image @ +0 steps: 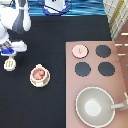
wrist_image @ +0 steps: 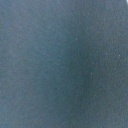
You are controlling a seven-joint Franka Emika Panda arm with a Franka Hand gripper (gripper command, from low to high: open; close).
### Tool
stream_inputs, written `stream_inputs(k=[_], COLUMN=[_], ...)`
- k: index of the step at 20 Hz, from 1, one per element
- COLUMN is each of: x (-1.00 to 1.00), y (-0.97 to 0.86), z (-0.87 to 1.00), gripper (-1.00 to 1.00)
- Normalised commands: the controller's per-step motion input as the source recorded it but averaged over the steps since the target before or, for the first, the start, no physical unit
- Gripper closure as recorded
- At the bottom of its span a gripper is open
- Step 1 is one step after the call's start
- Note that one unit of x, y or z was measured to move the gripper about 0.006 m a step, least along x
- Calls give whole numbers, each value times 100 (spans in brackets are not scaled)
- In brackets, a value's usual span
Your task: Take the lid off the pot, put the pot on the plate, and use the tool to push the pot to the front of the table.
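While my gripper (image: 8, 54) holds up the one cream spatula (image: 9, 64), one uncovered pink pot (image: 39, 75) sits on one plate (image: 33, 82).

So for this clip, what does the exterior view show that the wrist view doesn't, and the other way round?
Only the exterior view shows the objects: the gripper at its left edge holding the tool, the pot sitting on the plate, the lid off the pot and lying on the stove, and the large grey pan. The wrist view adds no object of its own; it is filled by a plain dark surface. Shared: probably only the black table, if that surface is the tabletop.
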Motion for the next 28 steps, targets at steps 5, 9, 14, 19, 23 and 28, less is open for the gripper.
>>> stream_inputs(k=[5, 9, 14, 19, 23, 28], x=[-20, -44, -67, -80, -74, -82], y=[73, 81, 78, 70, 69, 63], z=[35, -3, -18, -29, -26, -47], gripper=[100, 100, 100, 100, 100, 100])
